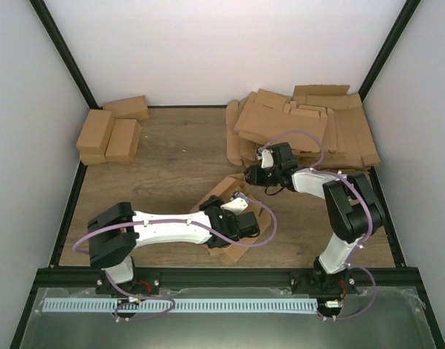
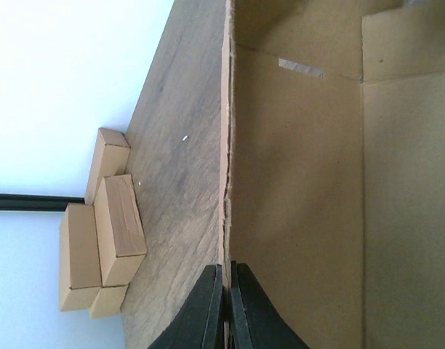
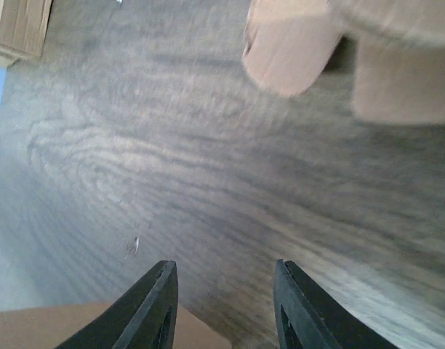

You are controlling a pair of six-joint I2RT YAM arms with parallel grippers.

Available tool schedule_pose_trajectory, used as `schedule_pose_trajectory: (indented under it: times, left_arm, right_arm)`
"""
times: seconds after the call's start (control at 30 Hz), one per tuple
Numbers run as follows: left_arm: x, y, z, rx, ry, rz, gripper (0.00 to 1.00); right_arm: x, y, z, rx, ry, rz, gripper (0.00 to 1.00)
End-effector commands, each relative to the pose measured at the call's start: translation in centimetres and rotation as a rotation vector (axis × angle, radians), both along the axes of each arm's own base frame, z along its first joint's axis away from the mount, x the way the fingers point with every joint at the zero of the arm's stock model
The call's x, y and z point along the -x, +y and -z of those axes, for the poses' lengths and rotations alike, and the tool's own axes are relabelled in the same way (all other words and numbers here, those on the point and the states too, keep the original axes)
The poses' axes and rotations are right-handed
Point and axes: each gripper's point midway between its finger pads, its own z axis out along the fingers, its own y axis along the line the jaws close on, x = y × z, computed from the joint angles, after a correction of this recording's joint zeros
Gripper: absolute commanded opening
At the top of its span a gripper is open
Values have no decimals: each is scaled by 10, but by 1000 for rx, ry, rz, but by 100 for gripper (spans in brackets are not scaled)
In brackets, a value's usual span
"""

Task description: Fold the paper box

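Observation:
A part-folded brown paper box lies in the middle of the table under my left arm's wrist. My left gripper is shut on the thin edge of one box wall, whose inner face fills the right of the left wrist view. My right gripper is open and empty above bare wood, with a corner of the box below its left finger. In the top view the right gripper sits just beyond the box, near the stack of flat blanks.
A pile of flat cardboard blanks fills the back right; blurred blanks show in the right wrist view. Four folded boxes sit at the back left, also seen in the left wrist view.

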Motion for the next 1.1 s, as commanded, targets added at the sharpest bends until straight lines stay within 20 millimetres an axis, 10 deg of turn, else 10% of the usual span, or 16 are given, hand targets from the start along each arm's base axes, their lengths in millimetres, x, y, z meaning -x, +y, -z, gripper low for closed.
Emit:
schedule_pose_trajectory:
  times: [0.0, 0.47, 1.07]
  left_arm:
    - [1, -6, -2, -17, -21, 17, 4]
    - [13, -14, 37, -80, 47, 59, 4]
    - [-1, -1, 22, -81, -30, 16, 4]
  right_arm:
    - [7, 25, -13, -134, 17, -133, 38]
    - [17, 13, 11, -65, 34, -120, 38]
    - [57, -16, 27, 11, 68, -51, 51]
